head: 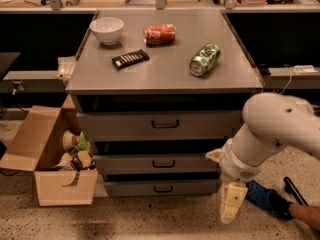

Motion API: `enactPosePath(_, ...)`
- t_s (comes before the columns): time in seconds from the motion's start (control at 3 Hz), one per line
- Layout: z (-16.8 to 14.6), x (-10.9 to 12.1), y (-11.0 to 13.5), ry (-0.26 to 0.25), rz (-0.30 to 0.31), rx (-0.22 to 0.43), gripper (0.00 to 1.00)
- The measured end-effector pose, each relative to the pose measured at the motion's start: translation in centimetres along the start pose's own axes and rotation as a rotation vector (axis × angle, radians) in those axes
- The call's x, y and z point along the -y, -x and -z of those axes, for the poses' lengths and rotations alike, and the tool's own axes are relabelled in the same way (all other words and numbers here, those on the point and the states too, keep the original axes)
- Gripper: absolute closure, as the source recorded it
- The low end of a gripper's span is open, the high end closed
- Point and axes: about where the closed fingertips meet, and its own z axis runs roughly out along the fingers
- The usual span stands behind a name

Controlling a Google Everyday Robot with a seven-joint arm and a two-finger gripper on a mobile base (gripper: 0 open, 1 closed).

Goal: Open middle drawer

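The grey cabinet has three stacked drawer fronts. The middle drawer is a wide grey front with a small dark bar handle at its centre, and it sits pushed in. My gripper hangs cream-coloured from the bulky white arm at the lower right. It is low, near the floor, to the right of the bottom drawer and below and right of the middle drawer's handle. It touches no drawer.
The top drawer sits above. On the cabinet top are a white bowl, a red can, a green can and a dark bar. An open cardboard box stands on the left; a blue shoe lies on the right.
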Motion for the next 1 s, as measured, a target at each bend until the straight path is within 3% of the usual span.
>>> enactPosePath(0.33, -7.1, -0.1, -1.8, -0.001, 0.024, 0.049, 0.00)
enactPosePath(0.67, -15.5, 1.2, -3.9, 0.003, -0.005, 0.120, 0.00)
enactPosePath(1.0, -15.4, 1.4, -3.9, -0.003, 0.003, 0.124, 0.00)
